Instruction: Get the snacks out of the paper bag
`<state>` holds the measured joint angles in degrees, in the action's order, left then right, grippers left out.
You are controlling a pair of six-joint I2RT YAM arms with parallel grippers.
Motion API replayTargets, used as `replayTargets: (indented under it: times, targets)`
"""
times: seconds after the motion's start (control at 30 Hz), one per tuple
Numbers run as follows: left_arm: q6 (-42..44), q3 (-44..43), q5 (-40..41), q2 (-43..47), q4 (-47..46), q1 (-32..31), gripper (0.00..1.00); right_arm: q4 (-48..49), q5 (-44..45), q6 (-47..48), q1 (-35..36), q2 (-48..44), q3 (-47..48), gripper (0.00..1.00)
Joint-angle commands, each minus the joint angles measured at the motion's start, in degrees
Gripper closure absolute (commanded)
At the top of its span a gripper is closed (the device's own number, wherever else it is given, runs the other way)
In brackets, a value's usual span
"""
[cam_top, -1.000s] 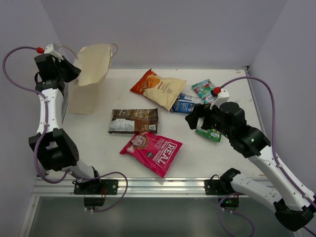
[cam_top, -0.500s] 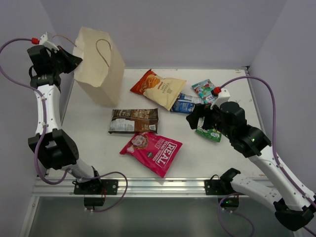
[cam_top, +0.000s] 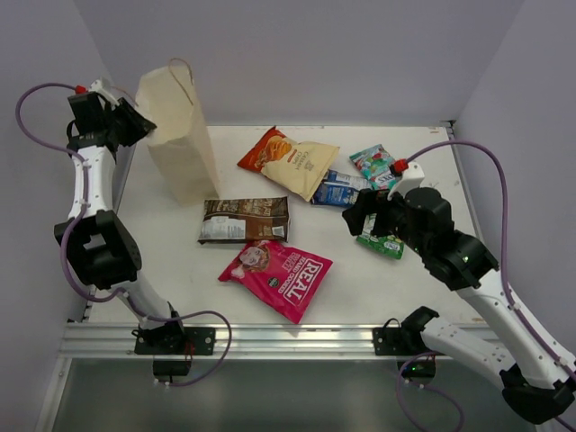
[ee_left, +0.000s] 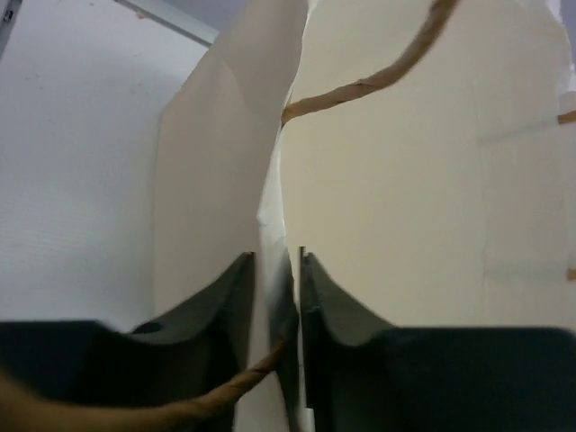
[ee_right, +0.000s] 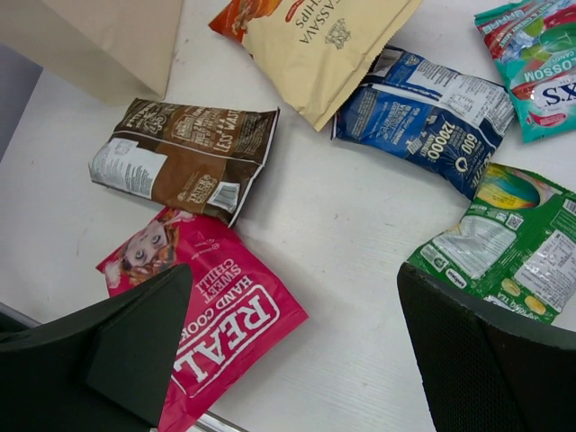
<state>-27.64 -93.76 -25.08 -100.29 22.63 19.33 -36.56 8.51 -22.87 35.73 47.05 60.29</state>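
A robot test cell: white table, plain lilac walls, aluminium rail.

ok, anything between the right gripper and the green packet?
Nothing visible. The right gripper hangs open above bare table, and the green packet lies uncovered beside its right finger. The blue packet touches the green one, farther away.

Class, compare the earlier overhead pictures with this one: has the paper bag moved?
Yes. The paper bag has swung from tipped to upright, its base now nearer the brown pack.
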Motion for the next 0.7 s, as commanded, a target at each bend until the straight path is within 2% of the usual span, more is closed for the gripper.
replayTargets:
  times: [0.0, 0.07, 0.1, 0.2, 0.3, 0.4, 0.6, 0.67]
  targets:
    - [4.3, -4.1, 1.9, -0.4, 3.5, -0.1, 0.62, -0.7, 2.1, 0.5, 0.0, -0.8, 0.7, 0.01]
    - [5.7, -5.5, 3.8, 0.2, 5.6, -0.1, 0.52, -1.3, 2.4, 0.4, 0.0, -1.0, 1.1, 0.01]
    - [6.1, -6.1, 4.7, 0.4, 6.4, -0.1, 0.41, -1.7, 2.6, 0.4, 0.0, -1.1, 1.5, 0.01]
    - [7.6, -8.2, 8.0, 1.9, 9.5, 0.0, 0.23, -1.9, 3.1, 0.4, 0.0, -1.5, 2.4, 0.01]
    - [8.7, -9.7, 11.0, 3.9, 12.3, -0.1, 0.09, -2.5, 3.6, 0.5, 0.0, -1.7, 3.9, 0.01]
    - [8.8, -10.1, 12.4, 6.6, 14.2, -0.1, 0.0, -3.4, 3.7, 0.6, 0.0, -1.2, 6.2, 0.01]
    - [8.8, -11.3, 12.3, 13.4, 19.0, -0.1, 0.0, -4.8, 7.9, 0.4, 0.0, -1.5, 11.4, 0.01]
    - [8.9, -9.3, 13.3, 18.7, 19.3, -0.1, 0.0, -4.8, 9.8, 1.9, 0.0, -2.1, 13.0, 0.01]
